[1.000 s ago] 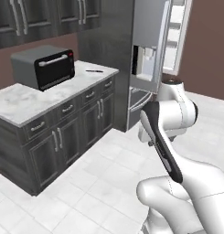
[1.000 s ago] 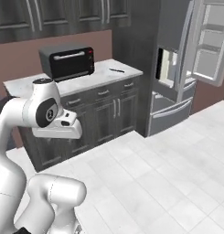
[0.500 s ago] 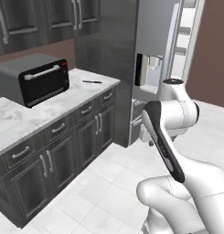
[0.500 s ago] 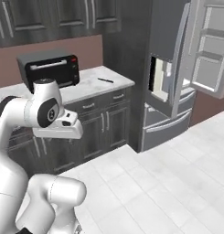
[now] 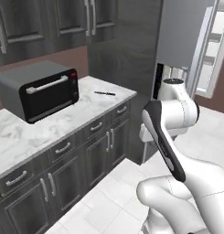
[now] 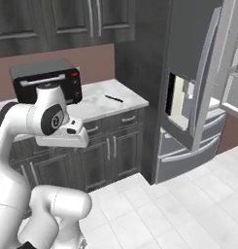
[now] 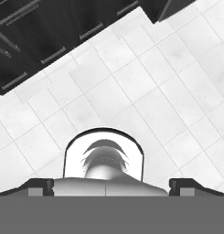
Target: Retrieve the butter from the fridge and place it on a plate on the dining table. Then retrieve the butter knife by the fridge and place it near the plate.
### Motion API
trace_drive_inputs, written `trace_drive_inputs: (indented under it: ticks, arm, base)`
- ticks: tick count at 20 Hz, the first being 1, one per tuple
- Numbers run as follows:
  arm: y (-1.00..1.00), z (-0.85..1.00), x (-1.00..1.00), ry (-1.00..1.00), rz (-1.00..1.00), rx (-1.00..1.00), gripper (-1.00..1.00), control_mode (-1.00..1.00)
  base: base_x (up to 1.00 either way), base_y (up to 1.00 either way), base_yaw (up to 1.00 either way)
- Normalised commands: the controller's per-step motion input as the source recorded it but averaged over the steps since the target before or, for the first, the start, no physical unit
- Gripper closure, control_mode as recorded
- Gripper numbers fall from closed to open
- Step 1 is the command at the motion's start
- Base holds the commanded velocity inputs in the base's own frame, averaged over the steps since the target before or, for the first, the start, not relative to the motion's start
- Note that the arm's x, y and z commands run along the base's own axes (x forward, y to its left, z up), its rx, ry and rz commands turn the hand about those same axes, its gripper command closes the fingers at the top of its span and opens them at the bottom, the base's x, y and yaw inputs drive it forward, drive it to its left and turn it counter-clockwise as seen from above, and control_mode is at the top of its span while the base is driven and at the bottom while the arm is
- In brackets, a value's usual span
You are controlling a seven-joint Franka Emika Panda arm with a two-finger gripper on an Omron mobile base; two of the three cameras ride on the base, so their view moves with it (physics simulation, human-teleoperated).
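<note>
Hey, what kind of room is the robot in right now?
A home kitchen, by the look of it: a tall grey steel fridge with a door open, a black toaster oven on a marble counter with dark cabinets below, and a small dark butter knife lying there.

Fridge (image 6: 188,73): top and right-hand door cut off by the frame edge in both base views; part of its lower front hidden behind the arm in the left base view. Interior shelves behind the open door pale and washed out, contents not readable.

Butter knife (image 5: 104,93) on the worktop (image 5: 49,128): a thin dark sliver, too small to tell blade from handle.

Toaster oven (image 6: 45,80): lower part hidden by the arm in the right base view.

Wall cupboards (image 5: 63,18): upper parts cropped. Worktop's left end runs out of frame.

Pincer (image 7: 111,187): fingertips barely clear the bottom of the hand view, set far apart.
</note>
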Motion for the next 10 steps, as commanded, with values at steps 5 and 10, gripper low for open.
trace_drive_inputs:
  ticks: [5,10]
  arm:
    - [0.00,0.00,0.00,0.00,0.00,0.00,-1.00,1.00]
    - [0.00,0.00,0.00,0.00,0.00,0.00,-1.00,1.00]
  base:
    - [0.79,0.00,0.17]
    - [0.92,-0.03,0.25]
